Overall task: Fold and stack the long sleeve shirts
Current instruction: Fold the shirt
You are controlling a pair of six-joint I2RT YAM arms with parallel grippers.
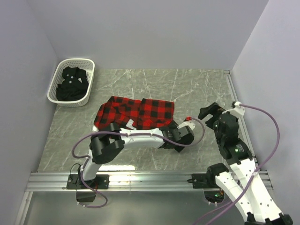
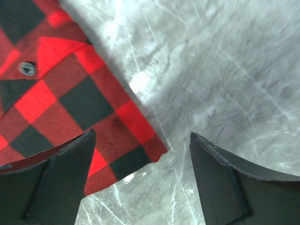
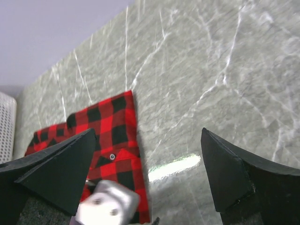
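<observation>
Both pairs of jaws gape empty beside flannel (image 1: 140, 110); black shirt (image 1: 72, 85) fills basket (image 1: 75, 60).

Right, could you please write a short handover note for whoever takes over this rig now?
Left gripper: open, over the near right corner of the red flannel shirt, holding nothing.
Right gripper: open, empty, above bare table right of that shirt.
Things: flannel lies on the table, left side rumpled; black shirt sits in the white basket, far left.
Done: nothing stacked; flannel fold looks unfinished.
Left: finish the flannel, fetch and fold the black shirt, stack both.
</observation>
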